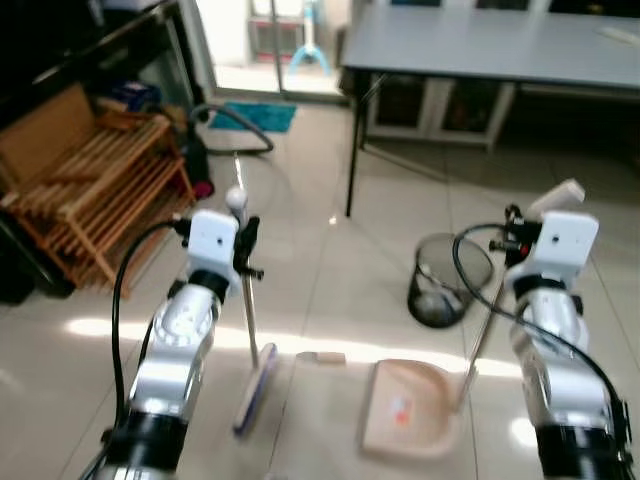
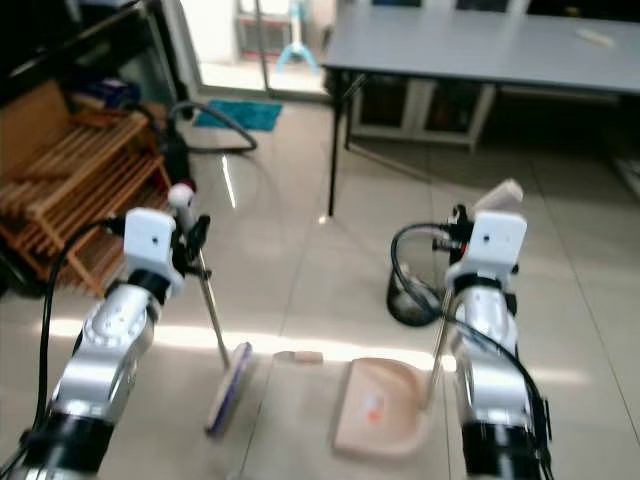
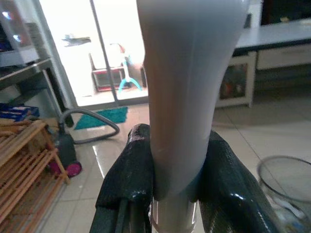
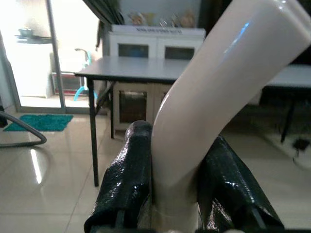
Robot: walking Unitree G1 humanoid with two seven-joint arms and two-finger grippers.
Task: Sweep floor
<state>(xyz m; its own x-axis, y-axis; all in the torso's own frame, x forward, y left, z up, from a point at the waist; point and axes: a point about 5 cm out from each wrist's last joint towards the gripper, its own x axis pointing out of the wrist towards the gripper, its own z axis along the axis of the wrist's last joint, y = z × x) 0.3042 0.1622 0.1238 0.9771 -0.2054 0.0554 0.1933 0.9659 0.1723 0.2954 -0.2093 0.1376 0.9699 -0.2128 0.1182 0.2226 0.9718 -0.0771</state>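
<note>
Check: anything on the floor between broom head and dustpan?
One small pale scrap lies on the tile between the broom head and dustpan, seen in both eye views.

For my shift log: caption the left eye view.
Left tool holds broom, right tool holds dustpan.

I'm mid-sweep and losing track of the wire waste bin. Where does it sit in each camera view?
Left eye view: wire waste bin right of centre, on the floor beyond the dustpan.
Right eye view: bin near centre, partly behind the right arm's cable.
Left wrist view: bin rim at the lower right corner.
Right wrist view: not in it.
Shared landmark: grey table.
</note>
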